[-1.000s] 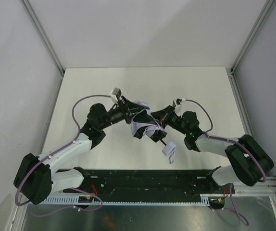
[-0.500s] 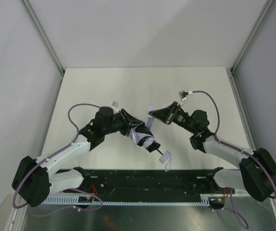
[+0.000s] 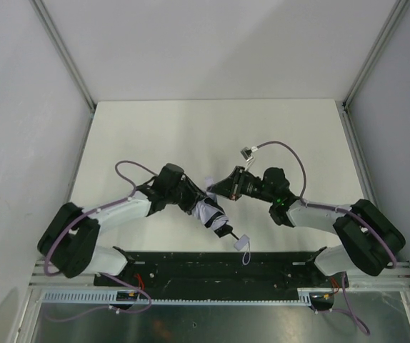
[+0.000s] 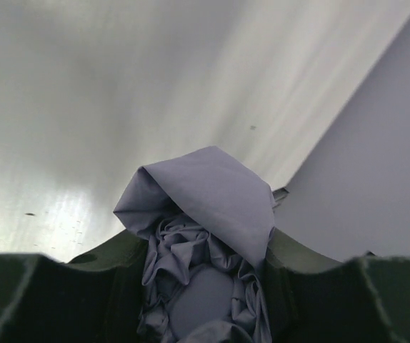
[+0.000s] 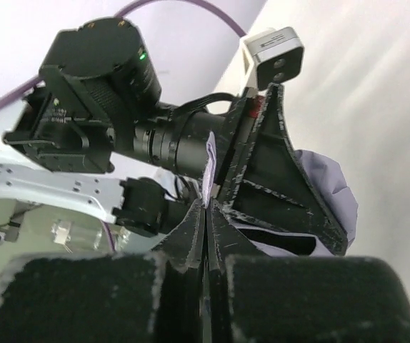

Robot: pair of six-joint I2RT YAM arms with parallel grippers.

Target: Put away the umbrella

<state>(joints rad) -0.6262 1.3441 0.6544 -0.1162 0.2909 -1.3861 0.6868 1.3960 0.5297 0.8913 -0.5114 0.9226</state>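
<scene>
Left wrist view first: your left gripper [image 4: 205, 246] is partly closed around the bunched cloth of the umbrella [image 4: 205, 200]. The cloth fills the gap between the fingers and spills forward past the tips in a folded peak. In the right wrist view your right gripper [image 5: 206, 218] is fully closed. A thin pale strip [image 5: 209, 157] stands up from between its tips, so it looks pinched there. I judge it to be the wrap tab, though it is too small to be sure. The left gripper sits just ahead of those tips, nearly touching.

You seem to be at the wrapping step. Hold the left clamp firm on the bundle and do not squeeze tighter. Draw the strip taut with the right, sweeping round the cloth rather than straight away, since so thin a pinch may slip. From above, the shaft [image 3: 227, 230] and handle [image 3: 242, 242] stick out beyond the left gripper, toward the arm bases, low over the table [image 3: 191, 128]. Watch that they do not drag.
</scene>
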